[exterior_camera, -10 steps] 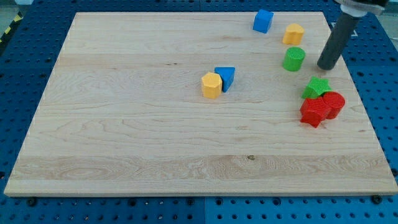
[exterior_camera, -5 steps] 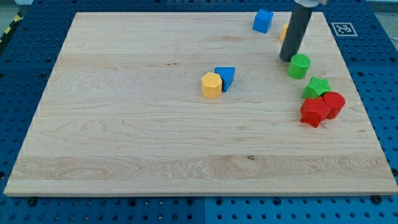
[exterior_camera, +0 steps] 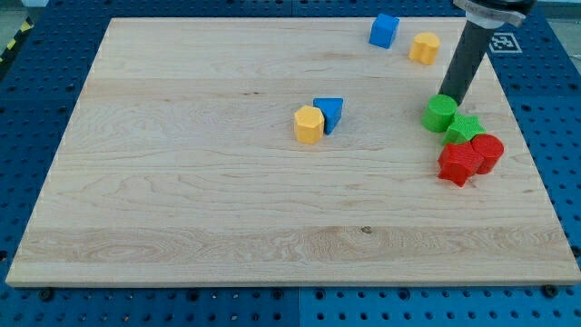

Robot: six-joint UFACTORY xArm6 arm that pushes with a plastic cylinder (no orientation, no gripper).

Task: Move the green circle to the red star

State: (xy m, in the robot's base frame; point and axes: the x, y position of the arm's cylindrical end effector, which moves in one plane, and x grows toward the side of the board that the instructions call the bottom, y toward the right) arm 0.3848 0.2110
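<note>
- Wooden table (exterior_camera: pixel 182 182) lies on a blue pegboard (exterior_camera: pixel 36 109); the table's left half carries no blocks.
- Near the table's middle: yellow block (exterior_camera: pixel 309 123), shape unclear, touching a blue triangle (exterior_camera: pixel 329 113) on its right side.
- Near the top edge, toward the top-right corner: blue cube (exterior_camera: pixel 384 30), with a second yellow block (exterior_camera: pixel 424 47) just beside it on the right, apart from it.
- Green circle (exterior_camera: pixel 440 113) sits near the right edge, touching or just short of a green star (exterior_camera: pixel 464 129) at its lower right.
- Red star (exterior_camera: pixel 459 163) lies directly below the green star, in contact with it; a red cylinder (exterior_camera: pixel 487 152) touches the red star's right side.
- The green circle is near the red star, not touching it; the green star sits between them.
- My tip (exterior_camera: pixel 449 98) rests at the green circle's upper-right edge, seemingly touching. The rod leans up toward the top-right corner. It is a plain rod: no jaws, nothing held.
</note>
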